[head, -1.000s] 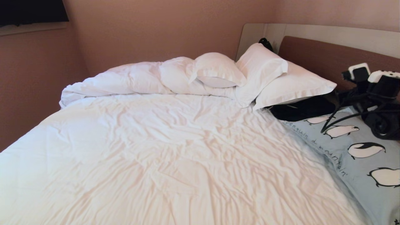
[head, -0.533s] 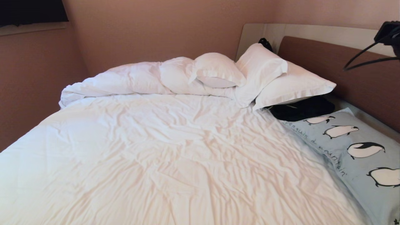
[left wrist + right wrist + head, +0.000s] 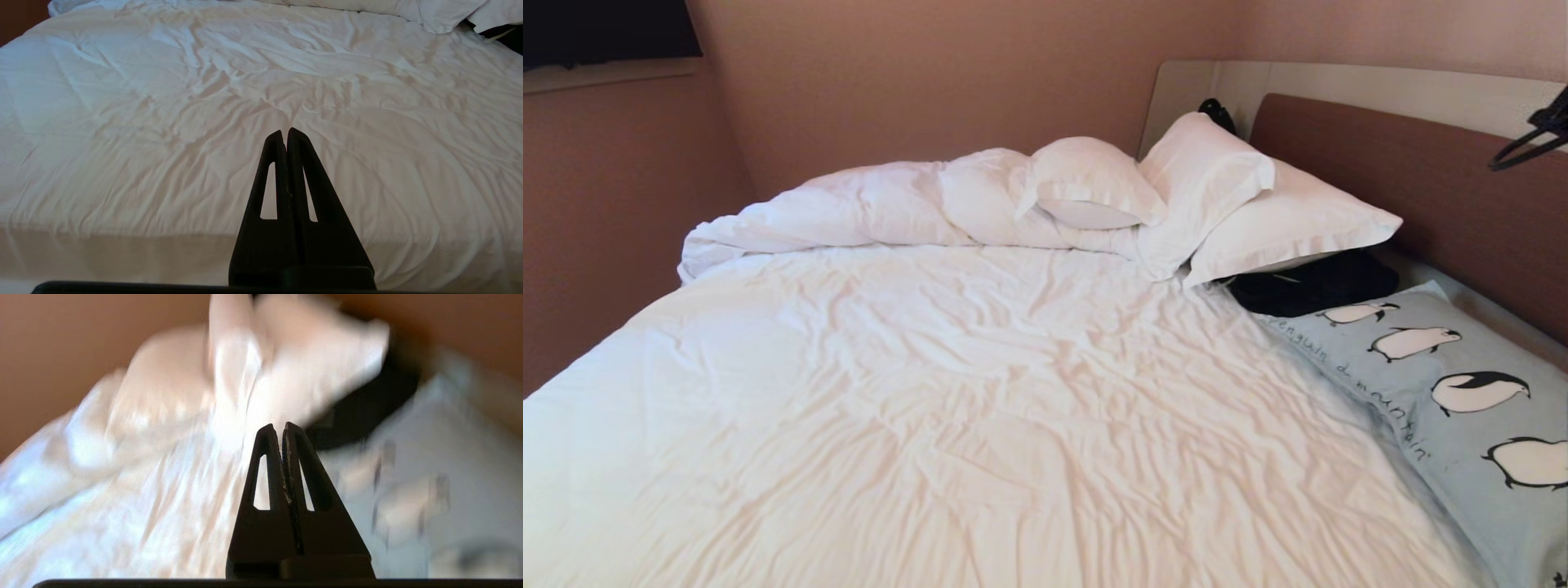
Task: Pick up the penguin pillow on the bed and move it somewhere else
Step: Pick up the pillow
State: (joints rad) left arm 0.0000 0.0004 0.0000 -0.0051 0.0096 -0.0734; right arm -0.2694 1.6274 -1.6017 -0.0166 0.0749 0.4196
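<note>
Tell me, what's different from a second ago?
The right arm, which hung over the penguin pillow, has swung up and almost out of the head view. The right gripper is shut on nothing. Pillow, white pillows, black clothing bundle and left gripper stayed put.

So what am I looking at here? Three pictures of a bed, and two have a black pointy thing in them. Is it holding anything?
It is a two-armed robot beside a bed. The wide picture comes from a camera on its head. The other two come from cameras on its wrists, looking along each arm's grasping tool. That black wedge is the tool: the left tool and the right tool both have their two fingers pressed together, holding nothing. On the bed lie a bunched white duvet, white pillows, a black bundle and the light blue penguin pillow, which is untouched near the headboard. The right wrist picture is blurred.
</note>
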